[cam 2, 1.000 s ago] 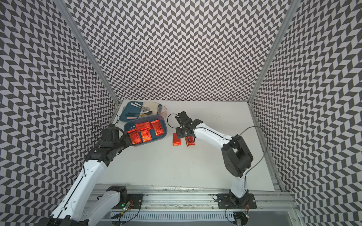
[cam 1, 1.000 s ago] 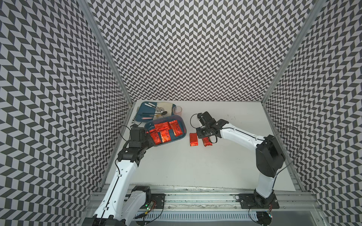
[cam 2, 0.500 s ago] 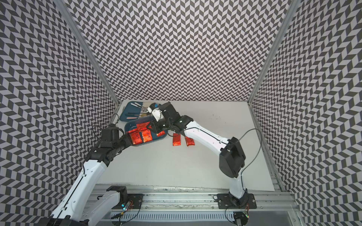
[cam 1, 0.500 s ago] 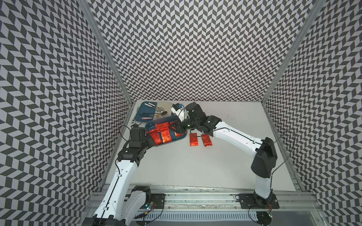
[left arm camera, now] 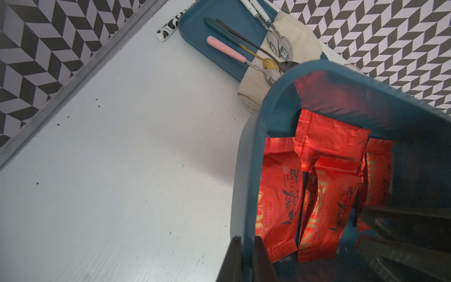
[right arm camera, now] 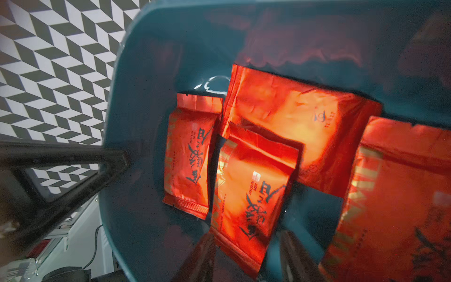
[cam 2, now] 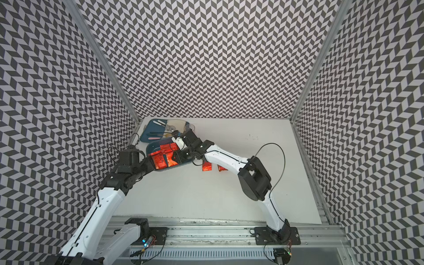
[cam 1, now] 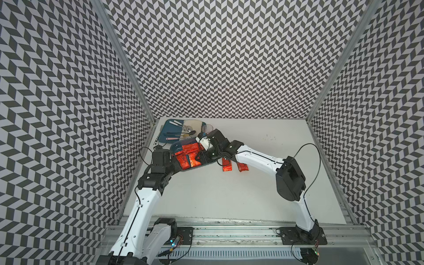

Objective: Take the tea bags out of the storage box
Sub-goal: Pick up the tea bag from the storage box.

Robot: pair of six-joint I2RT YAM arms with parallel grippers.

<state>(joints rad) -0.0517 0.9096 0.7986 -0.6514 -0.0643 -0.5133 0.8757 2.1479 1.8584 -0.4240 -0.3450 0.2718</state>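
So: two tea bags [cam 1: 227, 165] on desk [cam 1: 229, 195], four inside; my left gripper [left arm camera: 246, 246] clamps storage box [cam 1: 176, 146], right gripper [right arm camera: 246, 241] parted, empty.

One tea bag [right arm camera: 400, 195] cut by the view's edge; second tea bag [cam 2: 222, 168] half beneath right arm [cam 2: 226, 157]

The teal storage box [cam 1: 177, 146] sits tilted, one wall pinched by the left end effector [left arm camera: 247, 258]. Four shiny red-orange tea bags [left arm camera: 327, 195] overlap inside it. One lies between the parted fingers of the right end effector [right arm camera: 247, 256]. Two more [cam 1: 227, 166] lie flat on the table [cam 1: 229, 195] to the right of that end effector.
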